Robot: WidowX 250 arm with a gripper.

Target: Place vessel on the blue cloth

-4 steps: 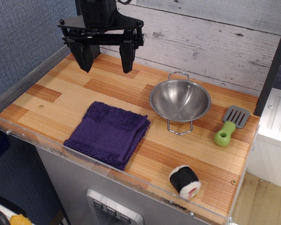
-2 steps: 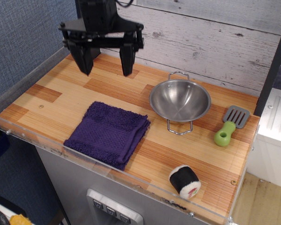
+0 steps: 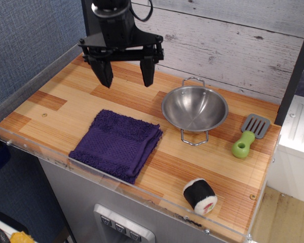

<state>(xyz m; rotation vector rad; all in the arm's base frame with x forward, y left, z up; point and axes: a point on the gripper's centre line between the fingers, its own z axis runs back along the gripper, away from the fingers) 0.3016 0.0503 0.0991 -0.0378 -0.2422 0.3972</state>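
The vessel (image 3: 194,108) is a shiny steel bowl with two wire loop handles. It stands upright and empty on the wooden table, right of centre. The blue cloth (image 3: 117,144) is a folded dark purple-blue towel lying flat near the front edge, left of the bowl and apart from it. My gripper (image 3: 127,81) hangs above the table's back left part, fingers pointing down and spread wide, holding nothing. It is behind the cloth and to the left of the bowl.
A green-handled grey spatula (image 3: 249,135) lies right of the bowl. A toy sushi roll (image 3: 199,196) sits at the front right. A clear plastic rim (image 3: 30,148) edges the table. A plank wall stands behind, and a white unit (image 3: 297,132) at the right.
My gripper has moved to the right and slightly down toward the bowl, staying open. The bowl and cloth have not moved.
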